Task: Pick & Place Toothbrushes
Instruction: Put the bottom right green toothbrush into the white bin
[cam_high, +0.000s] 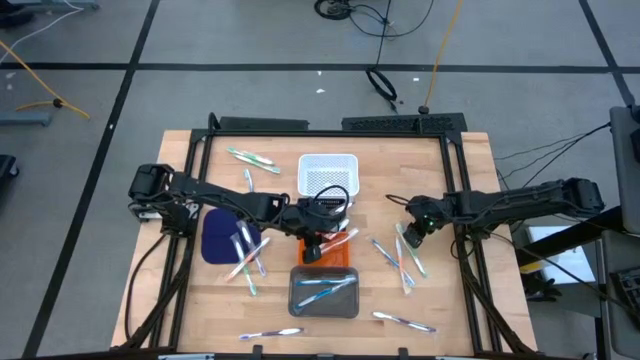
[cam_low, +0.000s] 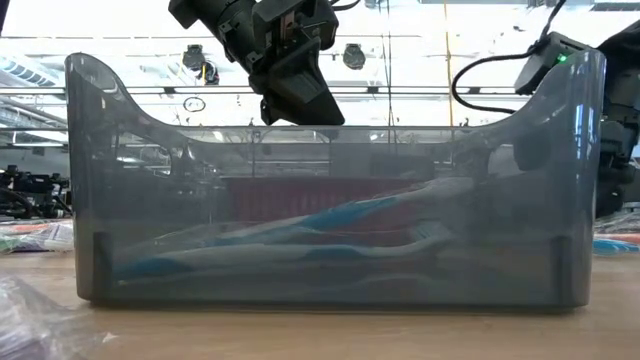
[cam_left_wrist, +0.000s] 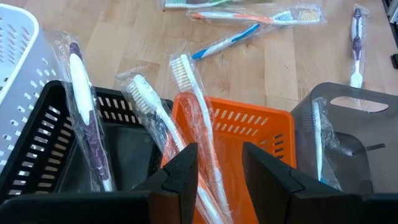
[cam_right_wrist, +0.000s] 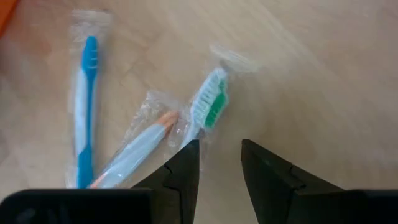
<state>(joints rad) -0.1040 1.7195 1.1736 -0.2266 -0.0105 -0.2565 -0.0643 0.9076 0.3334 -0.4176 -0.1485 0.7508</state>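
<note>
Desk (cam_high: 200, 300) with white basket (cam_high: 328, 170) far, orange basket (cam_left_wrist: 249, 134) centre, grey bin (cam_high: 324, 294) near (two toothbrushes inside); wrapped toothbrushes (cam_high: 400, 262) scattered around. Left gripper (cam_left_wrist: 217, 168) over the orange basket, jaws parted and empty above wrapped toothbrushes. Right gripper (cam_right_wrist: 219, 163) jaws released, empty, above a green-bristled toothbrush (cam_right_wrist: 208, 102).

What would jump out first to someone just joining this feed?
Wrapped toothbrushes lie scattered across the wooden table, several already sorted into a row of small bins. At mid-table the left end effector sits over the orange bin, nothing between its fingers. The right end effector hovers low over a green-bristled toothbrush on the table's right side.
</note>
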